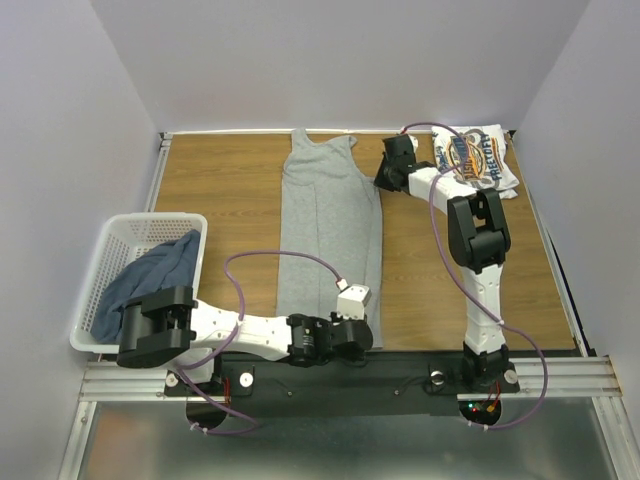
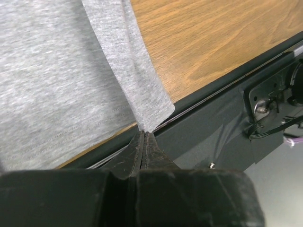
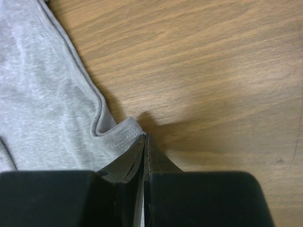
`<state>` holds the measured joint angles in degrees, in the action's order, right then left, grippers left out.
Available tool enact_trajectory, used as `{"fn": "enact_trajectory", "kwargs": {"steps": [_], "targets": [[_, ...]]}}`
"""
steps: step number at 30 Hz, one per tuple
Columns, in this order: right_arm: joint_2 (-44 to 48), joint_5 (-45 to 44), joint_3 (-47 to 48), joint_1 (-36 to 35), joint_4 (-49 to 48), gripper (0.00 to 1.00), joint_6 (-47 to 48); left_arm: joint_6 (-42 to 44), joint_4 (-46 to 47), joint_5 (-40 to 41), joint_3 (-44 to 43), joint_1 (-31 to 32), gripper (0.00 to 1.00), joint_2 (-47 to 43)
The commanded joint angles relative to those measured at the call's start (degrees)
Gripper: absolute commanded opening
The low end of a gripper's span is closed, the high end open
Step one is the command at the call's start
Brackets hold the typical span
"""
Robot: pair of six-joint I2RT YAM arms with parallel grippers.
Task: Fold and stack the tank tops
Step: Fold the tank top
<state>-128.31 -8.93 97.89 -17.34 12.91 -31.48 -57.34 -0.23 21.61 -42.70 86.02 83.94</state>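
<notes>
The grey tank top (image 1: 325, 230) lies flat down the middle of the table (image 1: 220, 190), straps at 12 o'clock and hem at 6 o'clock. The left gripper (image 2: 144, 132) is clenched on the hem corner at about 5 o'clock, right at the near edge of the table. The right gripper (image 3: 144, 137) is clenched on the underarm edge of the same top at about 1 o'clock. Holding both ends of that long side probably serves to carry it over toward the middle in one even lengthwise fold.

There are three tank tops. Besides the grey one, the white printed tank top (image 1: 478, 158) sits folded at 2 o'clock, likely as the base of the stack. The dark blue tank top (image 1: 150, 280) waits crumpled in the single white basket (image 1: 115, 235) at 8 o'clock.
</notes>
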Motion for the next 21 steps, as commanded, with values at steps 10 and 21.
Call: {"fn": "enact_trajectory", "kwargs": {"steps": [10,21], "targets": [[7.4,-11.5,1.0,-2.4,-1.0,0.06,-5.4,-5.0,-1.3,3.7,3.8,0.3,0.0,-6.3],[5.3,-10.2,5.6,-5.4,-1.0,0.06,-4.6,-10.7,-6.7,6.3,5.5,2.4,0.0,-8.5]]}}
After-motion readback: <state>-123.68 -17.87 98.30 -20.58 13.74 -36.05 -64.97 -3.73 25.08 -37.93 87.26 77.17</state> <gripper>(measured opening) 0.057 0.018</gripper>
